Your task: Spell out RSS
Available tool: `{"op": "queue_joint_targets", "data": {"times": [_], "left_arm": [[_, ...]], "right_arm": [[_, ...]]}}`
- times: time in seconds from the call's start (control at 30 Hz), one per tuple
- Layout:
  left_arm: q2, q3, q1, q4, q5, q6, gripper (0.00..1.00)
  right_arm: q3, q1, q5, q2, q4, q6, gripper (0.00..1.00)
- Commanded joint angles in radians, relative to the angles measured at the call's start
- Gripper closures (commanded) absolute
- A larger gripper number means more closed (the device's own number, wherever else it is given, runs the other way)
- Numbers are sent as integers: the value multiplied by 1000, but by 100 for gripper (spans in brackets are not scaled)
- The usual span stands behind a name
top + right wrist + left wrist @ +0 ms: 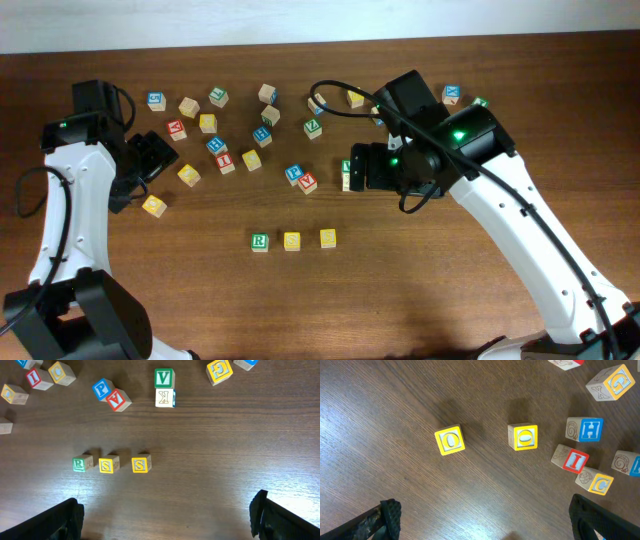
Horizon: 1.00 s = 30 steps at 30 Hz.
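The green-framed R cube [260,241] and two yellow S cubes [292,240] [328,238] stand in a row at the front middle of the table, reading R, S, S from left to right. In the right wrist view the R cube [79,464] and the two S cubes [106,465] [140,464] show with small gaps between them. My right gripper [352,170] [165,517] is open and empty, behind and to the right of the row. My left gripper [140,175] [482,520] is open and empty at the far left.
Several other letter cubes lie scattered across the back of the table [450,290]. Two yellow O cubes [450,440] [524,437] lie by my left gripper. A green V cube [164,378], a K cube [164,397], a blue P cube [102,388] and a red cube [119,400] lie behind the row.
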Motion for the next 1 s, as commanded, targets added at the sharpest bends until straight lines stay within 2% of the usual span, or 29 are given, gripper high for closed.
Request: {"op": "queue_joint_targets", "data": {"times": [0.0, 0.07, 0.13, 0.23, 0.47, 0.5, 0.6, 0.63, 0.67, 0.7, 0.77, 0.83, 0.9, 0.97], "left_arm": [[2, -2, 2, -2, -14, -6, 1], [2, -2, 2, -2, -14, -6, 1], [2, -2, 2, -2, -14, -6, 1], [2, -2, 2, -1, -14, -6, 1], [2, -2, 2, -1, -13, -6, 1], [2, -2, 2, -1, 6, -6, 1], [2, -2, 2, -37, 283, -5, 1], [2, -2, 2, -59, 388, 59, 1], [2, -2, 2, -59, 509, 192, 6], [2, -2, 2, -68, 541, 238, 6], [-19, 0, 2, -111, 544, 328, 6], [-99, 0, 1, -183, 540, 409, 7], [-165, 0, 1, -239, 499, 407, 9], [-216, 0, -27, -310, 396, 407, 11]], "right_arm": [[6, -6, 92, 6, -23, 0, 2], [6, -25, 208, 6, -69, 1, 2], [6, -76, 243, 8, -101, 0, 2], [6, -163, 243, 8, -177, 0, 2], [-35, -167, 213, 9, -192, 0, 2], [-56, -167, 213, 9, -175, 0, 2], [-90, -167, 213, 10, -150, 0, 2], [-95, -167, 213, 10, -143, 0, 2], [-95, -167, 212, 10, -140, 0, 2], [-95, -167, 210, 10, -140, 0, 2], [-95, -167, 205, 10, -139, 0, 2], [-95, -167, 115, 10, -129, 0, 2], [-96, -167, 96, 10, -108, 1, 2], [-98, -167, 95, 10, -88, 1, 2]]}}
